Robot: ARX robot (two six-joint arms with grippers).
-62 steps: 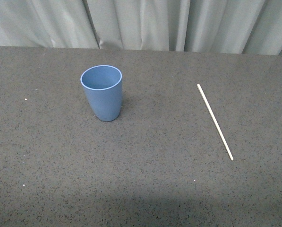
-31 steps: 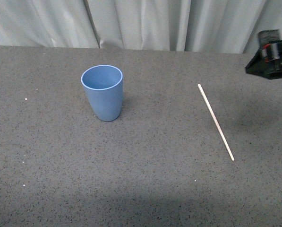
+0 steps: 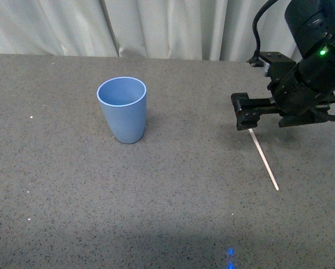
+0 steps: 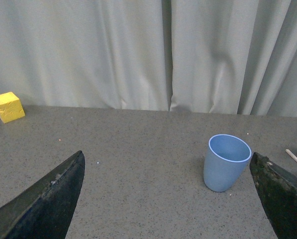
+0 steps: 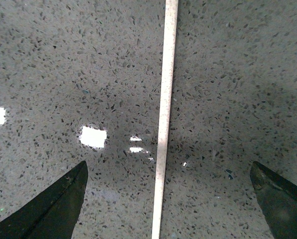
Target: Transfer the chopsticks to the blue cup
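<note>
The blue cup stands upright and empty, left of the table's middle; it also shows in the left wrist view. The chopstick lies flat on the table to the right, its far end hidden under my right gripper. The right gripper is open and points down over the stick. In the right wrist view the chopstick runs between the spread fingers, and the gripper holds nothing. My left gripper is open and empty, back from the cup; it is out of the front view.
The dark speckled table ends at a pale curtain at the back. A yellow cube sits at the far left of the table in the left wrist view. The chopstick's tip shows beside the cup there.
My right arm has come in from the right edge and moved left and down over the far end of the chopstick. The cup and the chopstick have not moved.
</note>
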